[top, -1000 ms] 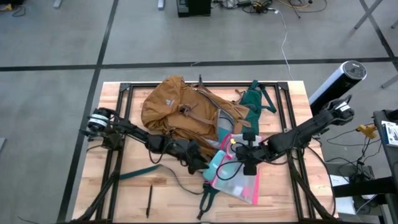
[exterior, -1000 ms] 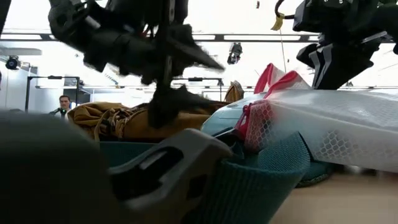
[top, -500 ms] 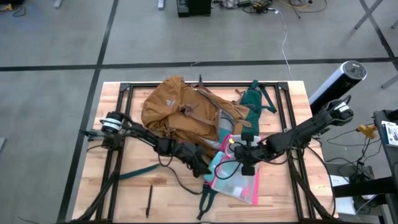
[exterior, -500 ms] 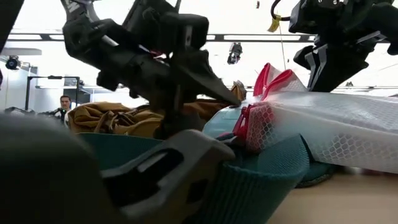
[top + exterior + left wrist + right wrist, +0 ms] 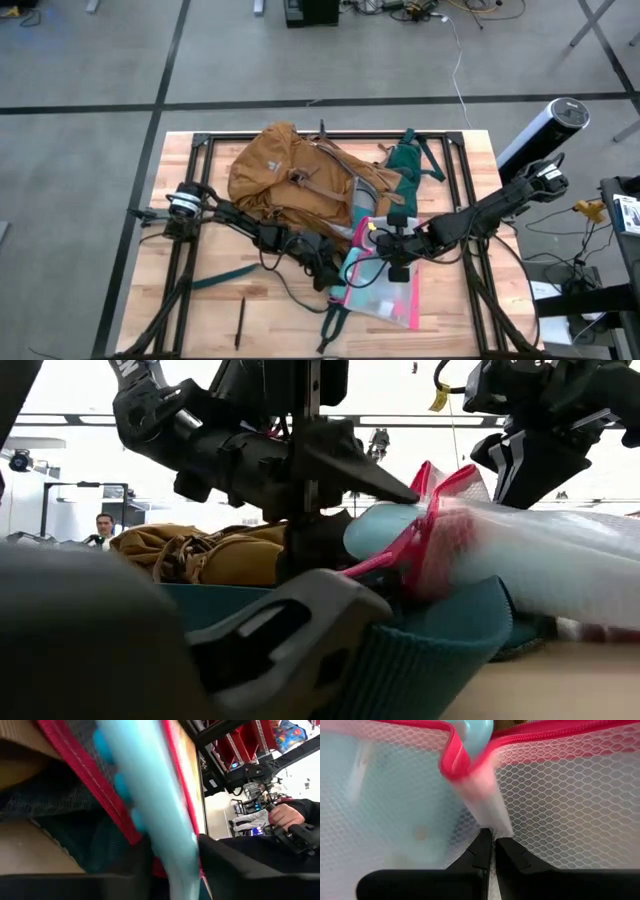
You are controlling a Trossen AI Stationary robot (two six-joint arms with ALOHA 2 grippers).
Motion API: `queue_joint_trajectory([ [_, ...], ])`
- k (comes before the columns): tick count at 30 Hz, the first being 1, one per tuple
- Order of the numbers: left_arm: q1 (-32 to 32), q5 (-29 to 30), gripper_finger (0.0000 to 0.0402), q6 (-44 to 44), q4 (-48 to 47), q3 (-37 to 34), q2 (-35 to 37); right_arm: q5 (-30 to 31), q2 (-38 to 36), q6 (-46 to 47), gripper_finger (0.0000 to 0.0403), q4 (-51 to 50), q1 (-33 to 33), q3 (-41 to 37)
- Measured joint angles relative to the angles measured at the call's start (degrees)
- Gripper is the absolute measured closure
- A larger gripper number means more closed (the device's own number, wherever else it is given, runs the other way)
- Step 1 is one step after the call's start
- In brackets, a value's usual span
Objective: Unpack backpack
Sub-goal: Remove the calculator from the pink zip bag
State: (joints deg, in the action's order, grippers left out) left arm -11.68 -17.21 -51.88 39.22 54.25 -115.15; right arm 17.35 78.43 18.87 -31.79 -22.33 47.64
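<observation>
The backpack (image 5: 300,185) is lying on its side at the back of the counter (image 5: 450,320). In front of it, the right gripper (image 5: 397,268) is pinching the clear mesh pouch (image 5: 385,295) shut tight — likely to keep it from sliding. The left gripper (image 5: 335,272) is reaching into the pouch's pink-edged mouth, with its fingers narrowed around a light blue thing (image 5: 385,525), probably to pull it out. What the blue thing is — too blurry to tell. A big strap buckle (image 5: 270,630) is blocking the low view.
</observation>
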Motion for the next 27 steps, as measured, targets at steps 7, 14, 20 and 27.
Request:
queue_joint_trajectory([
  [7, 0.1, -0.9, 0.0326, -0.9, -1.8, 0.0, 2.6, 0.0, -0.9, -0.9, 0.0403, -0.6, 0.0, 0.0],
  [14, -1.4, -2.5, 0.0326, 2.3, -32.9, 1.9, 19.7, -0.2, -7.3, -1.6, 0.0403, -2.4, 0.0, 0.0],
  [20, -7.6, 14.9, 0.0326, 1.8, -72.3, 10.3, 33.9, 1.0, -9.1, -3.2, 0.0403, -4.0, 0.3, -0.1],
  [27, -22.6, 30.0, 0.0326, -14.0, -95.3, 19.2, 35.7, 0.7, -8.9, -4.1, 0.0403, -4.5, 1.6, -0.6],
])
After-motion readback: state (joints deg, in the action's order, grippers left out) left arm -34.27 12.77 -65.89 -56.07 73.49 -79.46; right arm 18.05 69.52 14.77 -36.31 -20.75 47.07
